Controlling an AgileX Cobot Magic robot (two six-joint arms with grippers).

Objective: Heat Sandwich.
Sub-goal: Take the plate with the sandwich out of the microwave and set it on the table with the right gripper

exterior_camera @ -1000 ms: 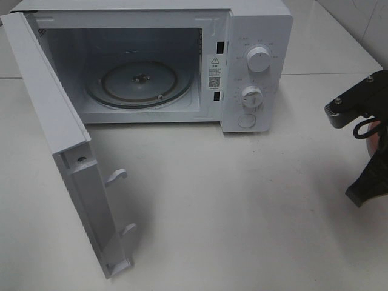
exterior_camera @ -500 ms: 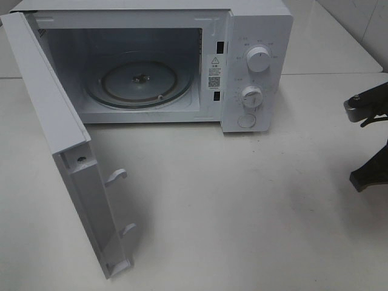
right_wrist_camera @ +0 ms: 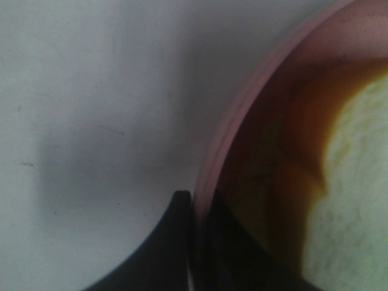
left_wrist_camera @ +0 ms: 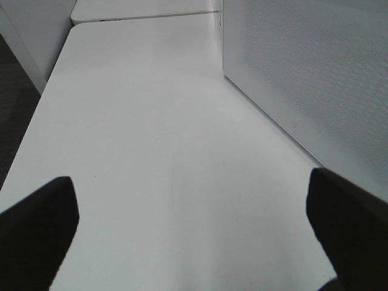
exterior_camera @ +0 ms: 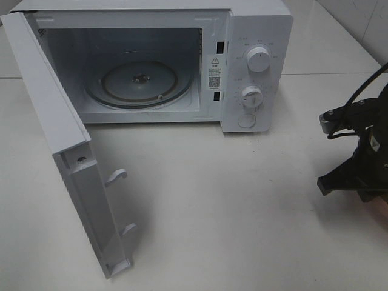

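Observation:
In the right wrist view the sandwich (right_wrist_camera: 357, 194), pale yellow-green with a tan-orange crust, lies on a round pink plate (right_wrist_camera: 242, 115). My right gripper (right_wrist_camera: 197, 209) is shut on the plate's rim, one dark finger (right_wrist_camera: 170, 242) outside it and one inside. Seen from the exterior high camera, the right arm (exterior_camera: 357, 163) stands low over the table at the right edge and hides the sandwich and part of the plate. My left gripper (left_wrist_camera: 194, 236) is open, nothing between its fingers, over bare table beside the microwave's side wall (left_wrist_camera: 315, 73).
The white microwave (exterior_camera: 254, 66) stands at the back, its door (exterior_camera: 66, 139) swung wide open toward the front left. The glass turntable (exterior_camera: 139, 82) inside carries nothing. White table (exterior_camera: 230, 212) stretches between the microwave and the right arm.
The right arm drew out toward the right edge, then came back in, further left and lower over the table. The microwave and left gripper have not moved.

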